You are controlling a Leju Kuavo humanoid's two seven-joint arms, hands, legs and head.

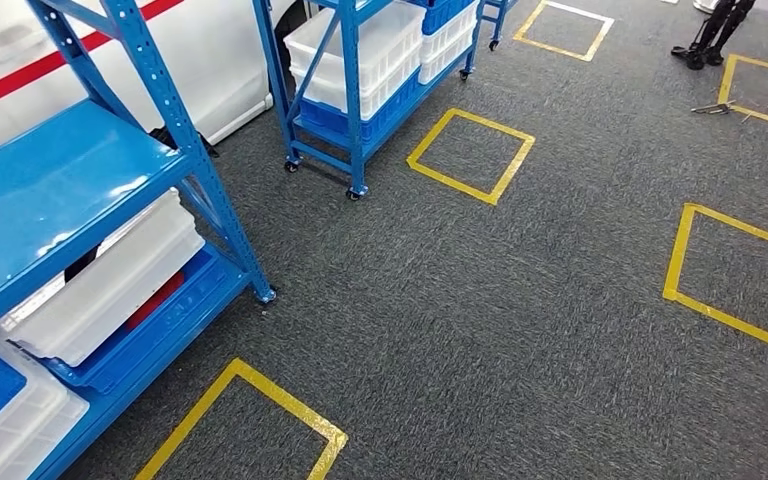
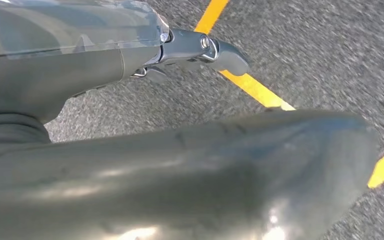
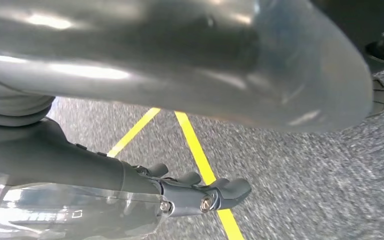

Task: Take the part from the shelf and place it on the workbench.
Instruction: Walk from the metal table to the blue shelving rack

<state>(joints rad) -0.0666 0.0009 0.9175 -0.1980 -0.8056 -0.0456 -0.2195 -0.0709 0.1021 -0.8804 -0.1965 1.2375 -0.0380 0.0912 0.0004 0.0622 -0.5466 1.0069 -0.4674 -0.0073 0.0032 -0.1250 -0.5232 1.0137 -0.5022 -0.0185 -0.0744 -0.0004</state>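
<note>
the left robot hand (image 2: 200,50) and right robot hand (image 3: 200,195) hang over grey carpet (image 1: 520,300), fingers loosely extended, holding nothing. the blue shelf (image 1: 50,190), near left, is cut off by the frame; white bins (image 1: 110,280) sit under it. i cannot make out the part among them.

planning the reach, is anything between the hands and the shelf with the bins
Nothing visible blocks it. Both hands hang over bare carpet, the left hand and right hand holding nothing. The shelf stands at the left; which bin holds the part can't be told.
</note>
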